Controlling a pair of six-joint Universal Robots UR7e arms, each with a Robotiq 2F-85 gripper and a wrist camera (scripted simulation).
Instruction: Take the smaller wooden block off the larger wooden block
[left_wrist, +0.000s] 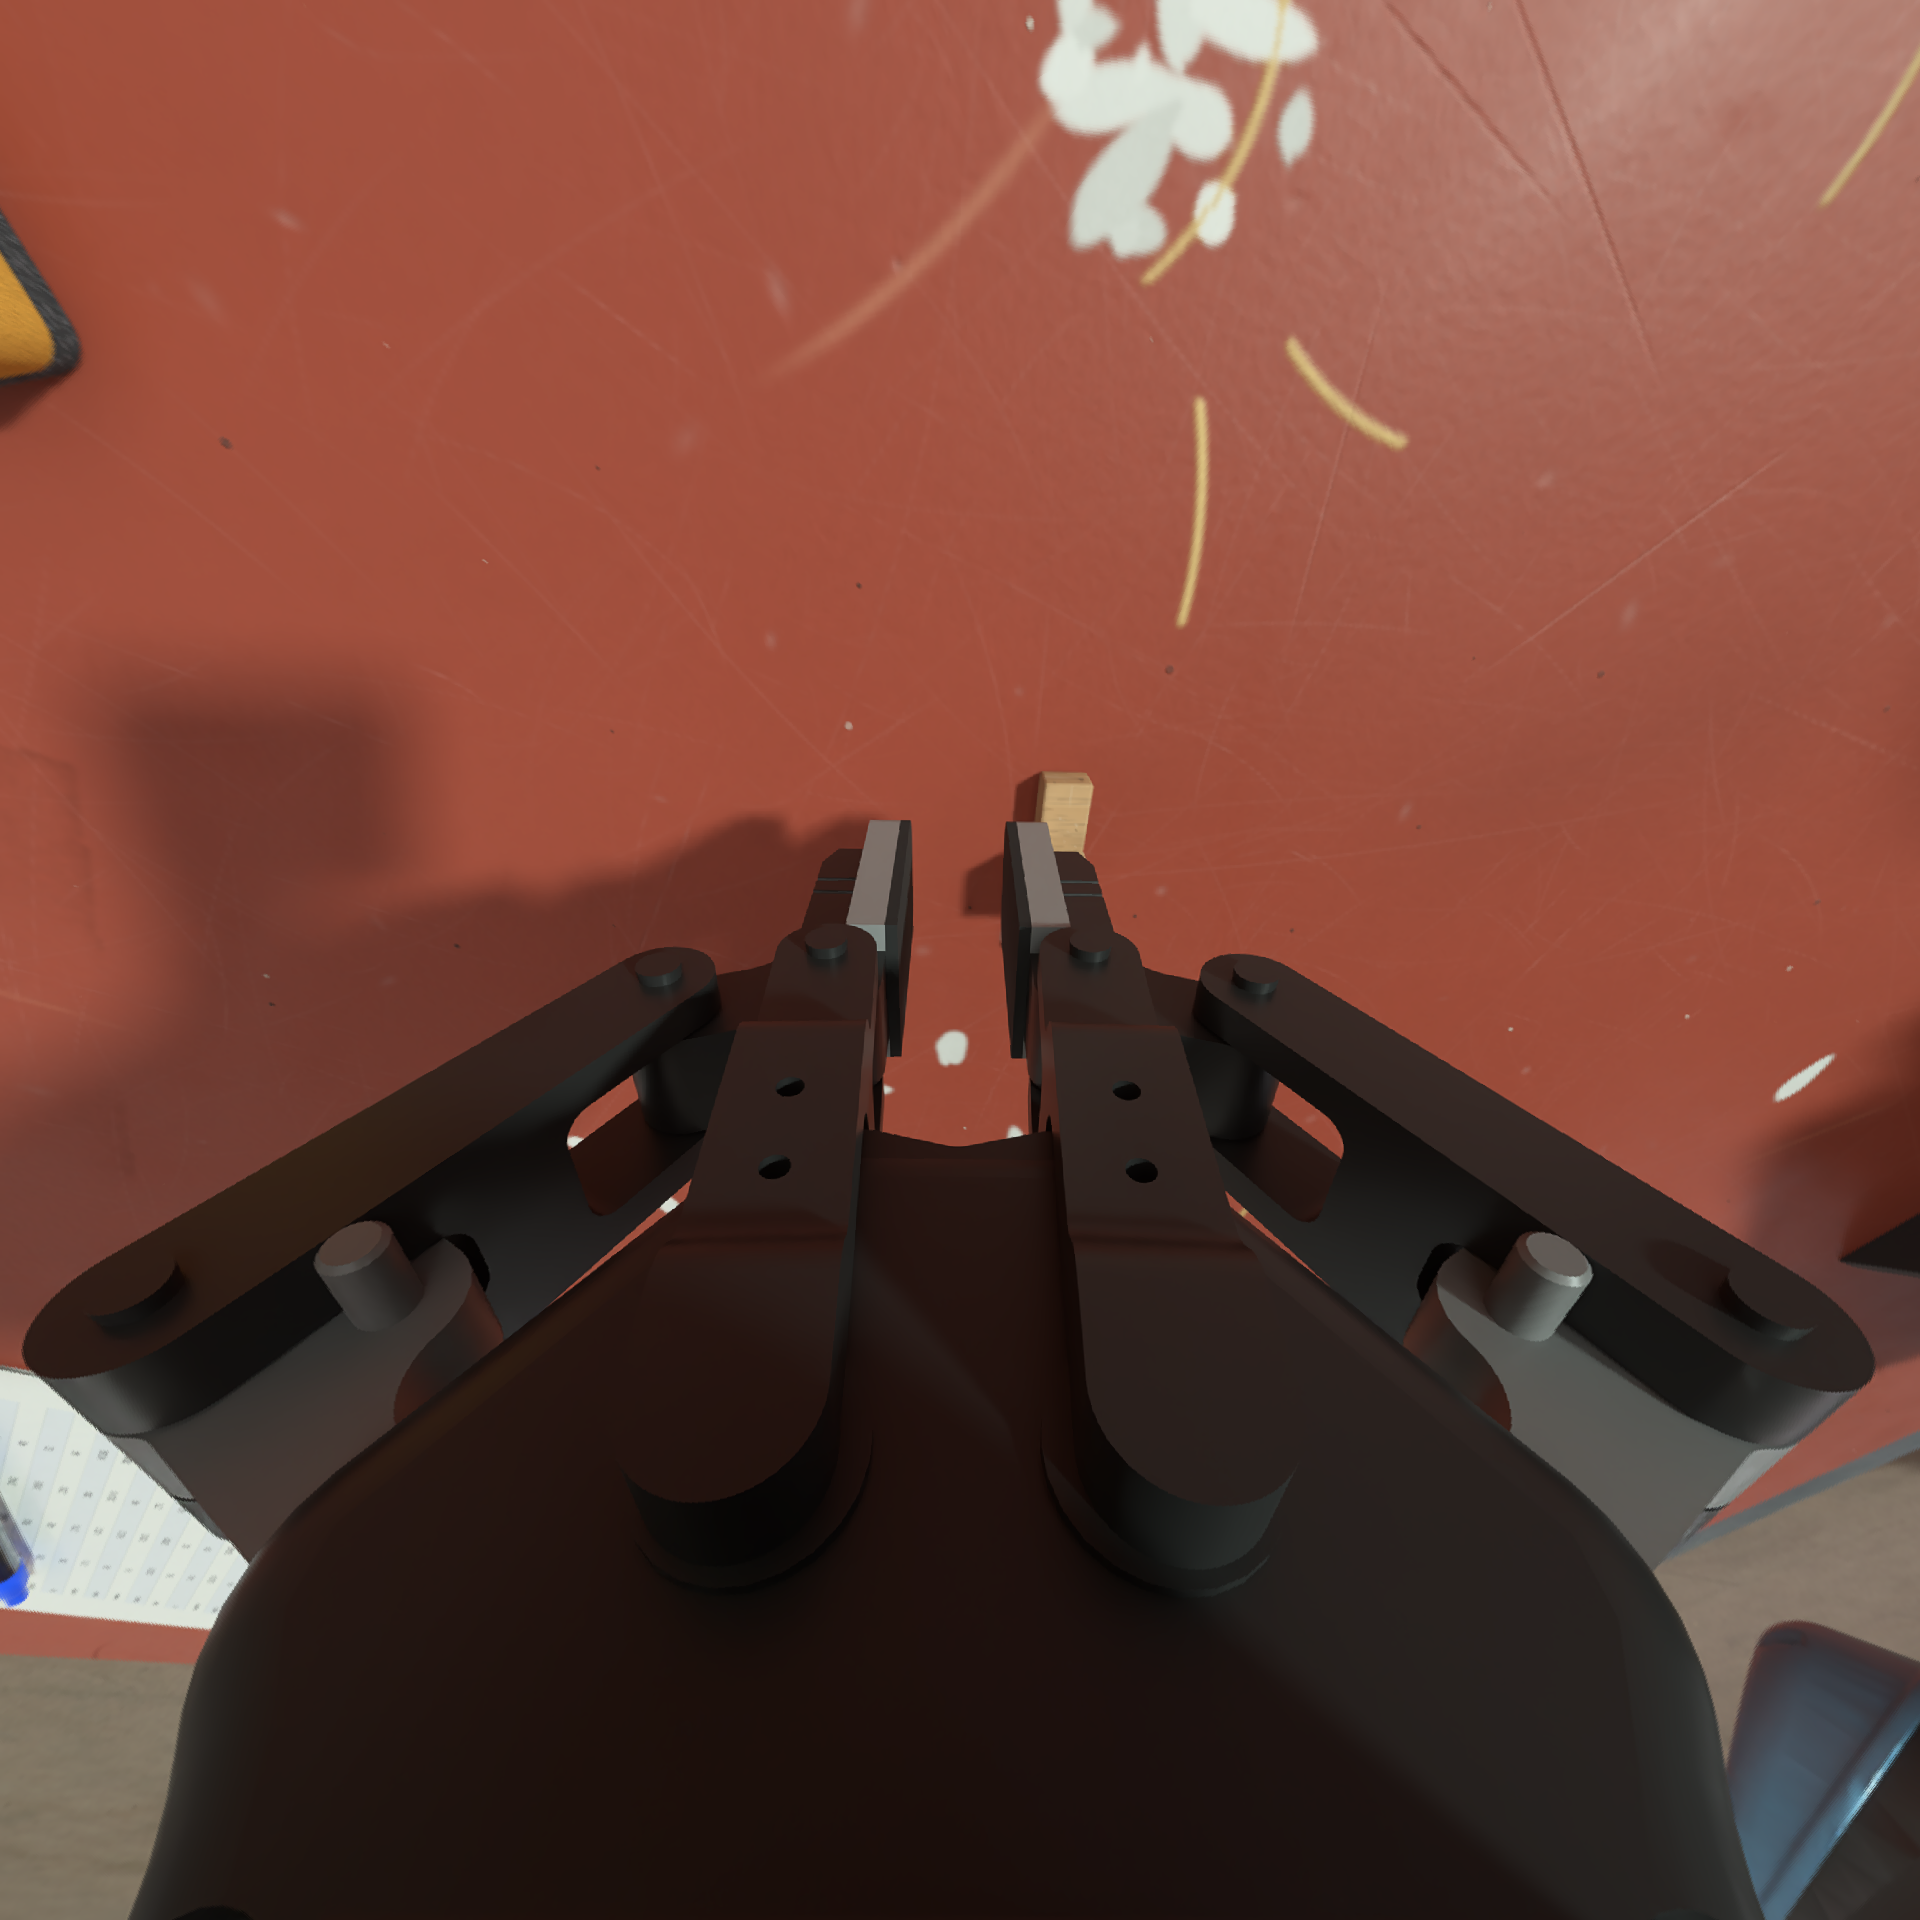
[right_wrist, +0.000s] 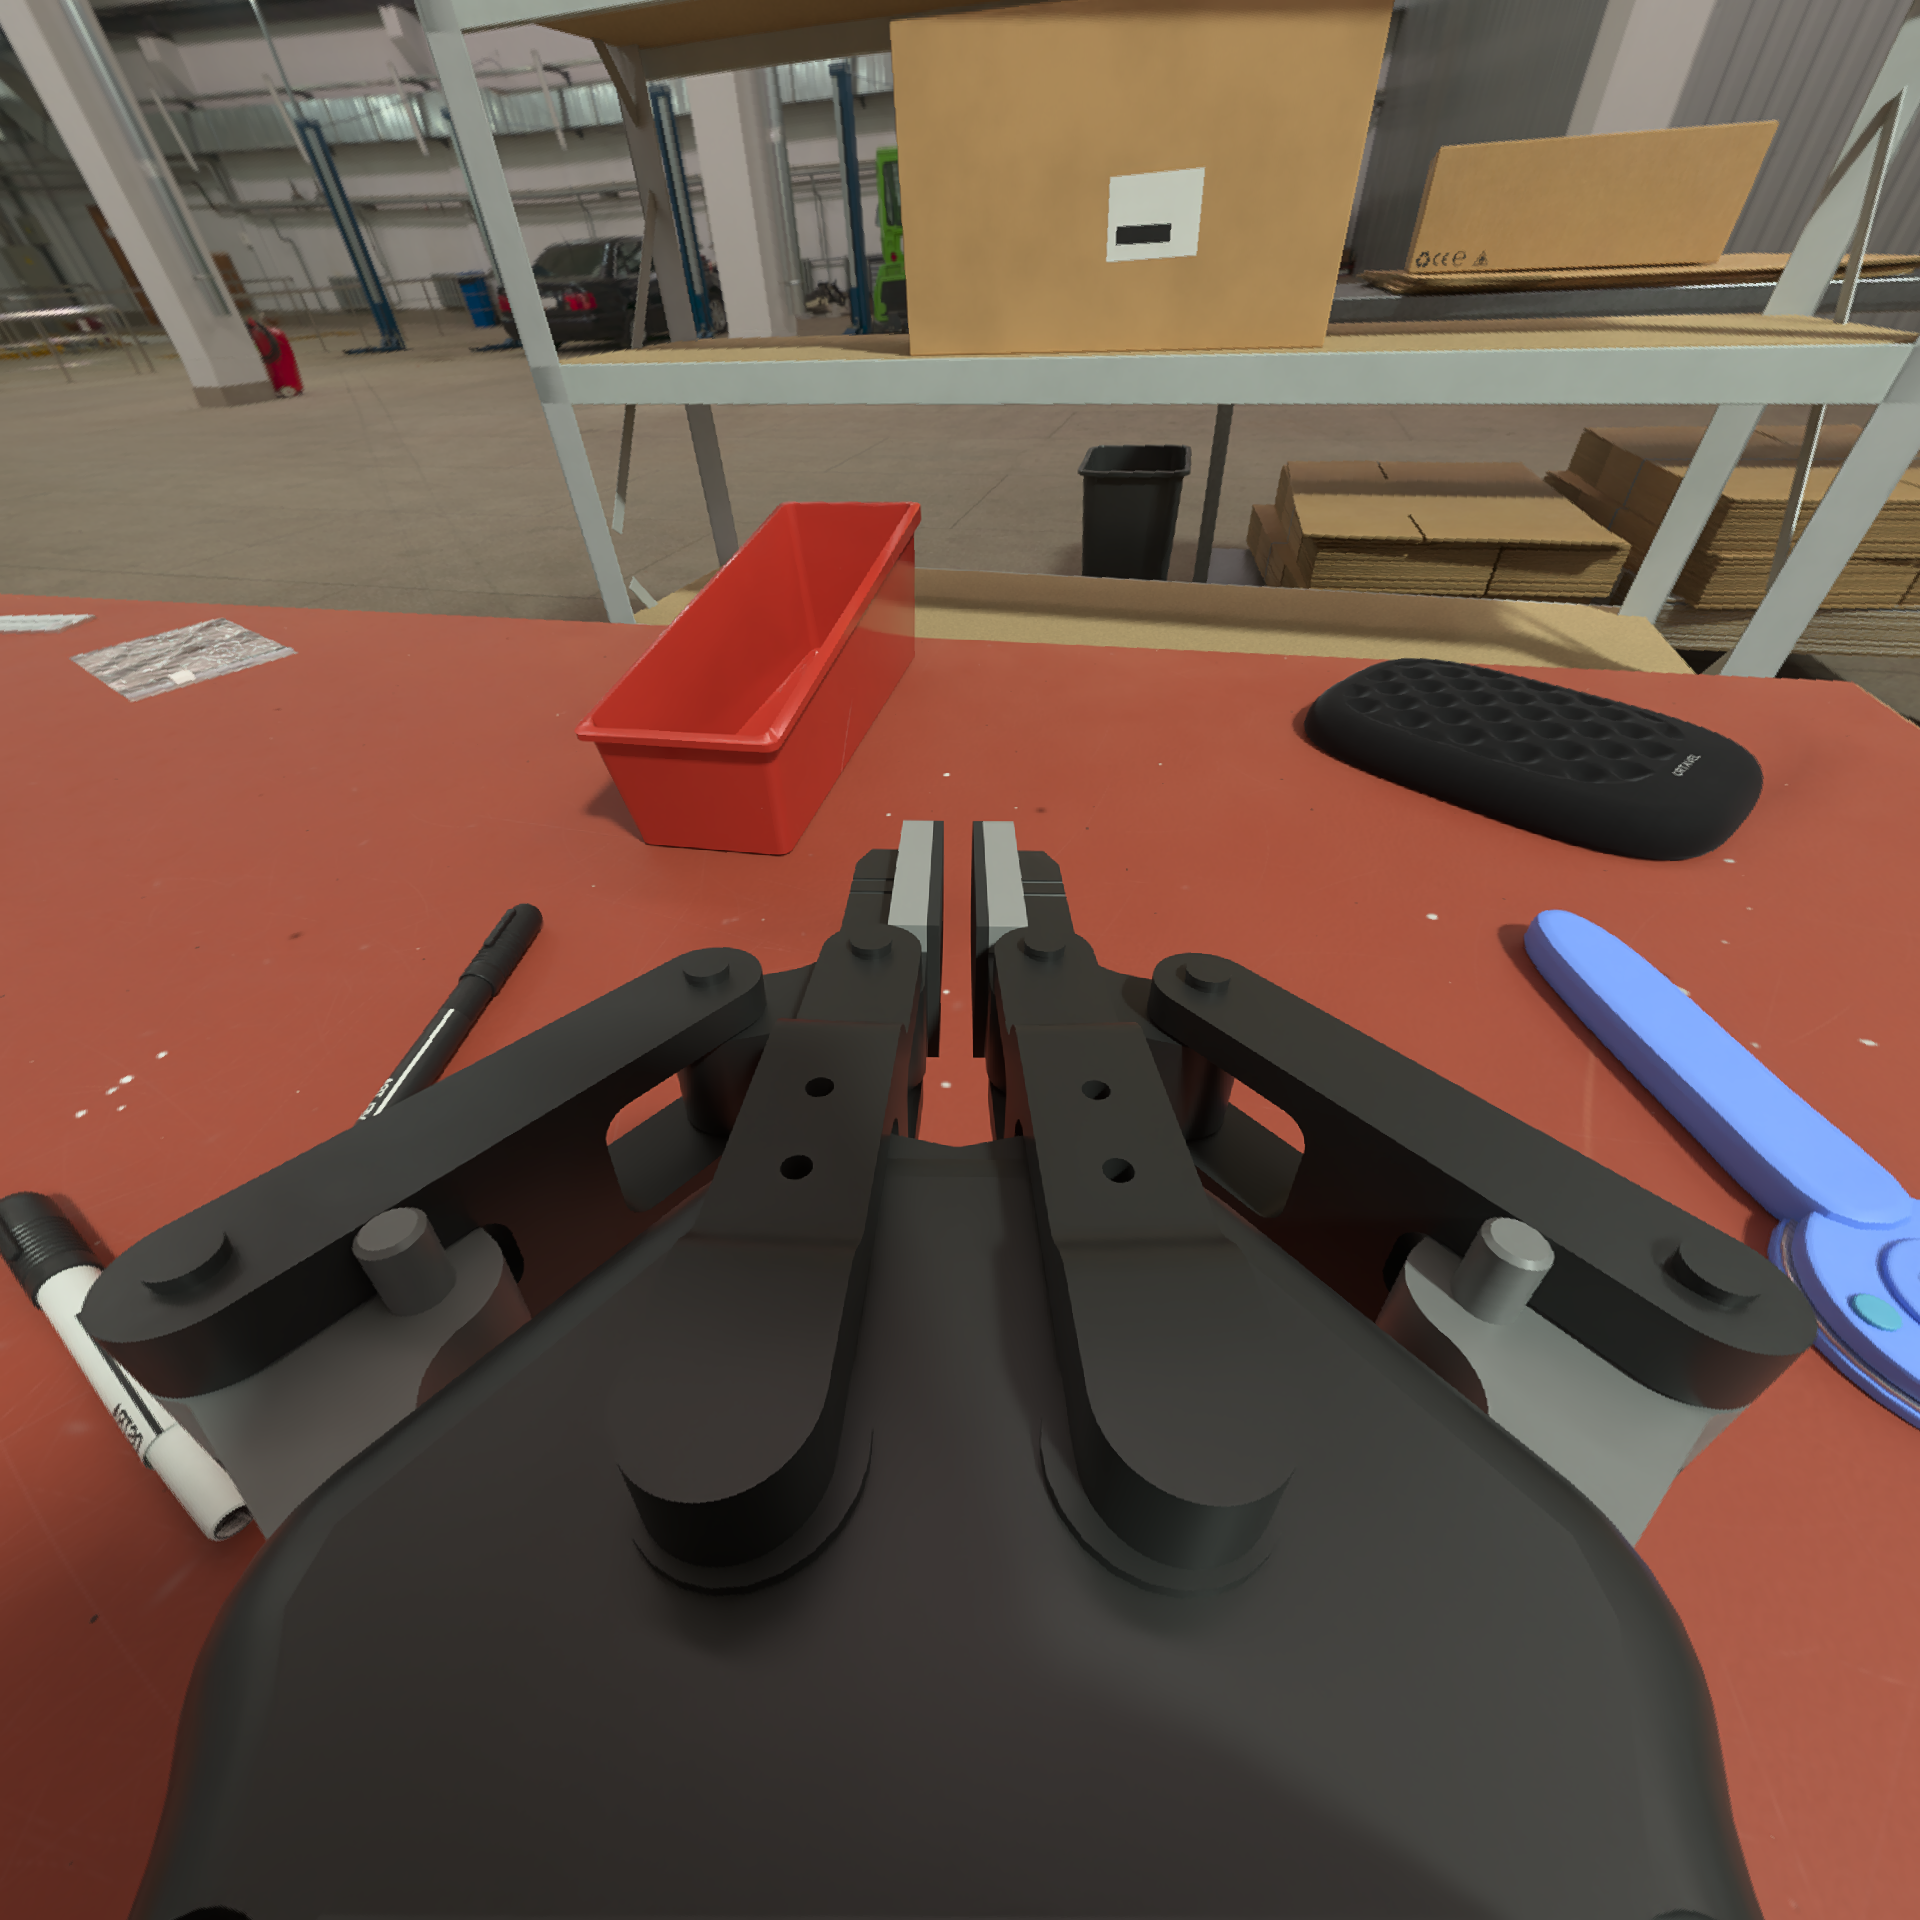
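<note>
The left gripper (left_wrist: 958, 831) points down at the red table (left_wrist: 520, 571), its fingers a little apart and holding nothing; a wooden block (left_wrist: 1066, 810) lies on the table just beyond its right finger, partly hidden; which block it is cannot be told. The right gripper (right_wrist: 958, 831) is nearly clenched, empty, near a red bin (right_wrist: 769, 686), a pen (right_wrist: 468, 997) and a black pad (right_wrist: 1538, 753).
</note>
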